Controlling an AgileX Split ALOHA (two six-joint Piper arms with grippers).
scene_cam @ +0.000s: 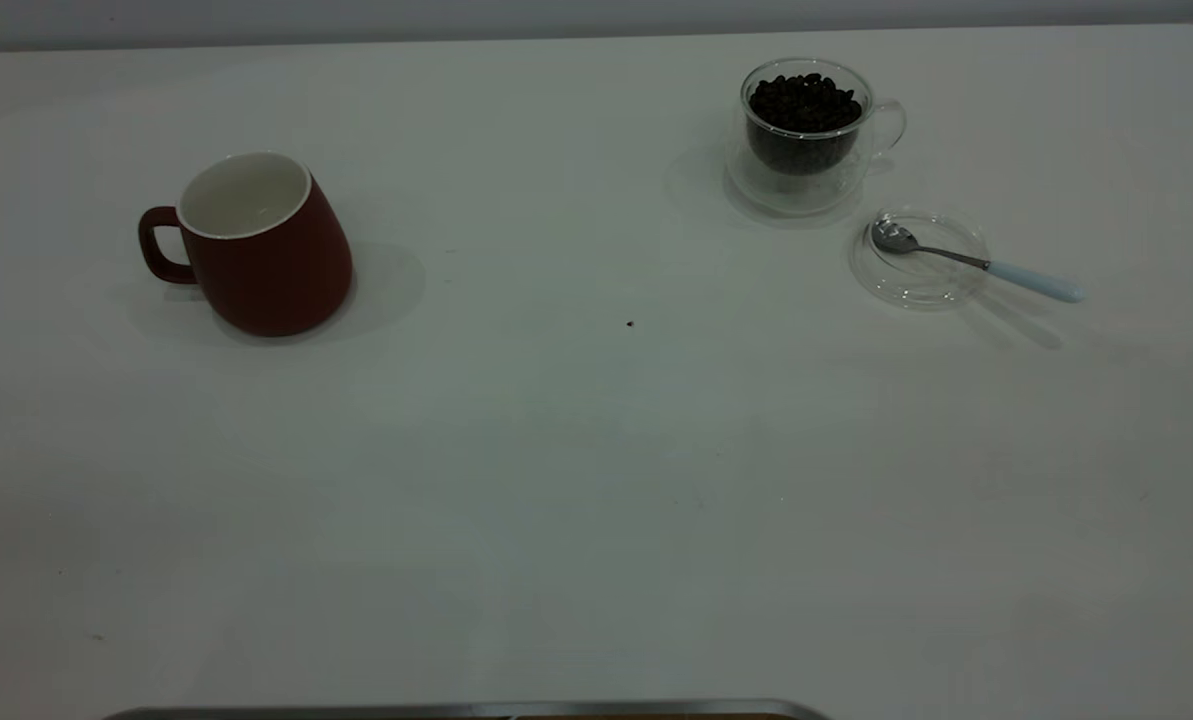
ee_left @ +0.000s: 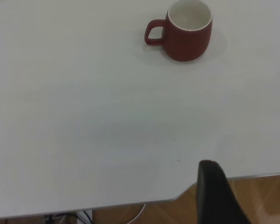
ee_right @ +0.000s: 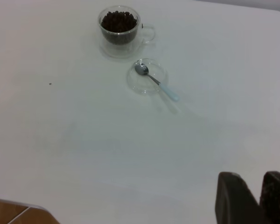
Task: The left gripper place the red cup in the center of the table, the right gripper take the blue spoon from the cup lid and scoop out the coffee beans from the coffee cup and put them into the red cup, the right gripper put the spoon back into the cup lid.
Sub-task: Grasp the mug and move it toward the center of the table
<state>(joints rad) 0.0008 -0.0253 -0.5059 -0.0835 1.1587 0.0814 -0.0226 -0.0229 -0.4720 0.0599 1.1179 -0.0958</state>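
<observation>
Exterior view: the table [scene_cam: 576, 480] carries the red cup [scene_cam: 256, 250] far over on its left side, upright, handle turned toward the left edge, white interior showing and nothing visible inside it. Well apart from it, on the right and toward the back, stands the coffee cup [scene_cam: 806, 135], filled to the rim with the coffee beans [scene_cam: 804, 100], its clear handle pointing right. Just in front of it and slightly to the right lies the cup lid [scene_cam: 919, 260], flat on the tabletop, with the blue spoon [scene_cam: 986, 264] resting across it: the metal bowl sits inside the lid, the pale blue handle sticks out past the rim to the right. One small dark speck [scene_cam: 630, 323] lies alone near the table's middle. Neither arm appears in this view. From the left wrist camera, the left gripper [ee_left: 245, 200] hangs back over the near table edge, well away from the red cup [ee_left: 189, 32]; its dark fingers [ee_left: 217, 193] stand spread with a wide gap between them and hold nothing. From the right wrist camera, the right gripper [ee_right: 256, 200] also sits far from the lid [ee_right: 148, 77] and spoon [ee_right: 158, 84], its fingers [ee_right: 231, 198] only a narrow gap apart, empty.
</observation>
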